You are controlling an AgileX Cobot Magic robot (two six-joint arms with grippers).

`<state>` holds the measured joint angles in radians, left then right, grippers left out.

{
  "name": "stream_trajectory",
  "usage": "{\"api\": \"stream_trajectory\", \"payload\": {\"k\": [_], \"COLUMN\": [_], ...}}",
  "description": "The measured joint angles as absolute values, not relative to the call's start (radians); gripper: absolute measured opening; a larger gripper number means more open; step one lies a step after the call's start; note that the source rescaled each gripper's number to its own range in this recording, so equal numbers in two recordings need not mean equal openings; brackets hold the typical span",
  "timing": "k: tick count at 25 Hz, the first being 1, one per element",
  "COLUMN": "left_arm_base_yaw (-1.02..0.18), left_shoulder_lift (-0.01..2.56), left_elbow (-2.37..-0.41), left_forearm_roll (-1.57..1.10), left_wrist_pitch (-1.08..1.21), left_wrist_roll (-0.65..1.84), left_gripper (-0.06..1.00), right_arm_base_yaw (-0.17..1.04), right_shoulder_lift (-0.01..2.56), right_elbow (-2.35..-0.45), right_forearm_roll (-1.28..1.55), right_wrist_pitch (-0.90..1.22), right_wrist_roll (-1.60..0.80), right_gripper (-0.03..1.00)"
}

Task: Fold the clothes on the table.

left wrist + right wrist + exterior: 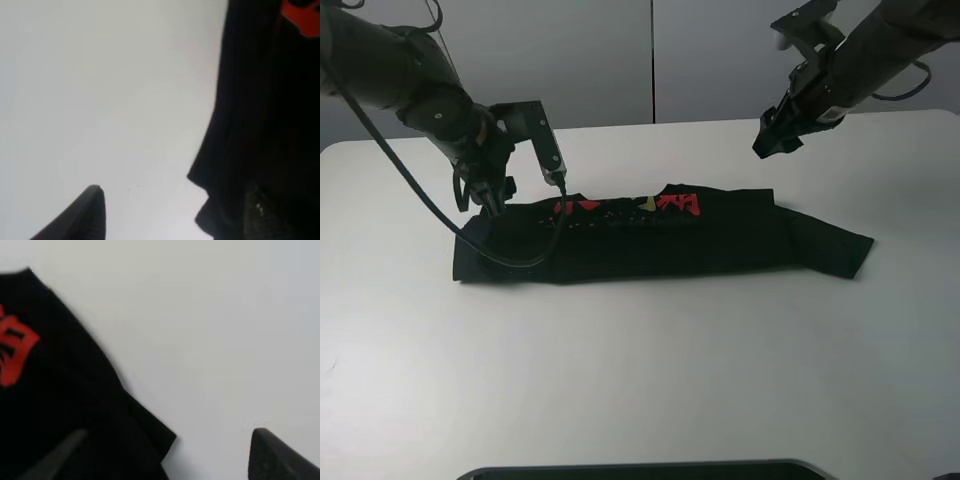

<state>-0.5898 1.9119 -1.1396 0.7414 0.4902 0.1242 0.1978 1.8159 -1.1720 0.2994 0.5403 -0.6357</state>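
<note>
The clothes (660, 240), a black T-shirt with red and yellow print, lie on the white table (640, 370) as a long band, one sleeve sticking out to the right. My left gripper (485, 198) hovers low at the shirt's far left corner. In the left wrist view that gripper (175, 212) is open, one finger over bare table (100, 100) and the other over the shirt (260, 110), holding nothing. My right gripper (772, 138) hangs well above the table behind the shirt's right end. The right wrist view shows the right gripper (165, 460) open and empty above the shirt's (60, 405) edge.
A dark flat object (640, 470) shows at the table's near edge. Bare white table surrounds the shirt on every side. A grey wall (650, 60) stands behind the table's far edge.
</note>
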Motion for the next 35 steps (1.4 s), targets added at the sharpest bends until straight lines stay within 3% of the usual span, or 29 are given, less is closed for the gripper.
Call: {"api": "stream_trajectory", "payload": {"k": [8, 26, 27, 29, 32, 33, 35], "left_arm_base_yaw": [-0.590, -0.590, -0.590, -0.590, -0.590, -0.590, -0.590], "left_shoulder_lift": [1.779, 1.755, 1.755, 1.755, 1.755, 1.755, 1.755], "left_elbow": [-1.144, -1.147, -1.147, -1.147, -1.147, -1.147, -1.147], "left_forearm_roll": [0.704, 0.691, 0.691, 0.691, 0.691, 0.691, 0.691], "left_wrist_pitch": [0.604, 0.604, 0.604, 0.602, 0.602, 0.602, 0.602], "left_wrist_roll": [0.057, 0.038, 0.038, 0.038, 0.038, 0.038, 0.038], "left_gripper": [0.97, 0.97, 0.97, 0.97, 0.97, 0.97, 0.97], "right_arm_base_yaw": [0.190, 0.189, 0.189, 0.183, 0.179, 0.179, 0.179], "right_shoulder_lift": [1.829, 2.063, 2.067, 2.075, 2.087, 2.087, 2.087], "right_elbow": [-1.107, -1.061, -1.063, -1.065, -1.065, -1.065, -1.065], "right_forearm_roll": [0.307, 0.406, 0.411, 0.418, 0.440, 0.450, 0.449], "right_wrist_pitch": [0.627, 0.571, 0.571, 0.559, 0.537, 0.537, 0.537], "right_wrist_roll": [-0.417, -0.375, -0.379, -0.397, -0.433, -0.446, -0.457], "right_gripper": [0.83, 0.82, 0.79, 0.60, 0.14, 0.07, 0.07]}}
